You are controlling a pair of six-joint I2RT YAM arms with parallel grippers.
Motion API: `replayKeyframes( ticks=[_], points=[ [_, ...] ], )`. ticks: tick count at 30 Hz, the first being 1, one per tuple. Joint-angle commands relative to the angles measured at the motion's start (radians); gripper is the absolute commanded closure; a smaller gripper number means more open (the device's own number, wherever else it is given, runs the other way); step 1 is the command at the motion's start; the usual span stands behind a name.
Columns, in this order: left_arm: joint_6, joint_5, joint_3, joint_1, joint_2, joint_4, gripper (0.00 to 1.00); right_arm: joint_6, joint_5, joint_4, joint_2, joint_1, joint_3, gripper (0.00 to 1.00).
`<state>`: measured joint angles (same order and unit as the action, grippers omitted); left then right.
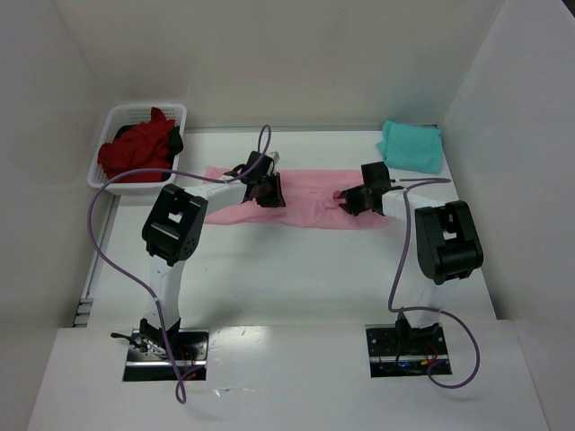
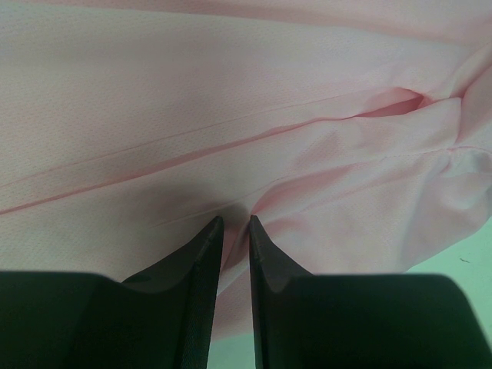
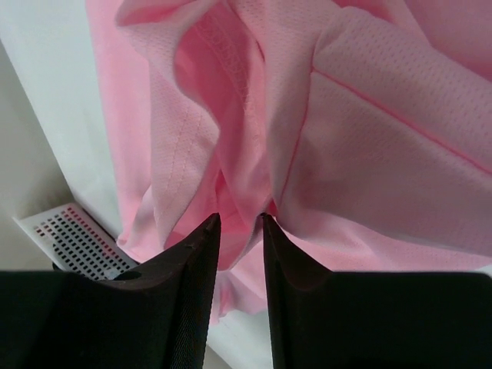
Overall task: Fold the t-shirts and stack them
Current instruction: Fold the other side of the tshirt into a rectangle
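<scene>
A light pink t-shirt [image 1: 305,205] lies stretched in a long band across the far half of the table. My left gripper [image 1: 267,191] sits on its left part and my right gripper [image 1: 352,203] on its right part. In the left wrist view the left gripper [image 2: 234,221] is shut on a pinch of the pink t-shirt [image 2: 231,100], smooth with one long seam. In the right wrist view the right gripper [image 3: 241,217] is part open around a bunched fold of the pink t-shirt [image 3: 384,154]. A folded teal t-shirt [image 1: 411,145] lies at the far right.
A white lattice basket [image 1: 108,126] at the far left holds dark red t-shirts [image 1: 135,151]. A white perforated piece [image 3: 77,242] shows at the left of the right wrist view. White walls close in the table [image 1: 296,269] on three sides.
</scene>
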<state>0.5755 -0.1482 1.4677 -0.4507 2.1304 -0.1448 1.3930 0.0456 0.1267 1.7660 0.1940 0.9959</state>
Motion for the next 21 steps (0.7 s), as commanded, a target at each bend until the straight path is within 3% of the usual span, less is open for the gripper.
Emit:
replayKeyframes(
  ticks=[1, 4, 7, 12, 21],
  points=[
    [-0.043, 0.044, -0.03, 0.01, 0.066, -0.039, 0.71, -0.008, -0.001, 0.007, 0.018, 0.002, 0.055, 0.64],
    [-0.043, 0.044, -0.03, 0.01, 0.066, -0.035, 0.71, -0.012, -0.005, 0.006, 0.004, 0.002, 0.039, 0.62],
    [-0.043, 0.044, -0.03, 0.01, 0.066, -0.03, 0.71, -0.003, -0.01, -0.022, -0.002, 0.002, 0.032, 0.7],
    [-0.043, 0.044, -0.03, 0.01, 0.066, -0.03, 0.71, -0.012, 0.022, -0.022, 0.055, 0.002, 0.058, 1.0],
    [-0.043, 0.044, -0.03, 0.01, 0.066, -0.03, 0.71, -0.049, -0.003, 0.007, 0.056, 0.002, 0.135, 1.0]
  ],
)
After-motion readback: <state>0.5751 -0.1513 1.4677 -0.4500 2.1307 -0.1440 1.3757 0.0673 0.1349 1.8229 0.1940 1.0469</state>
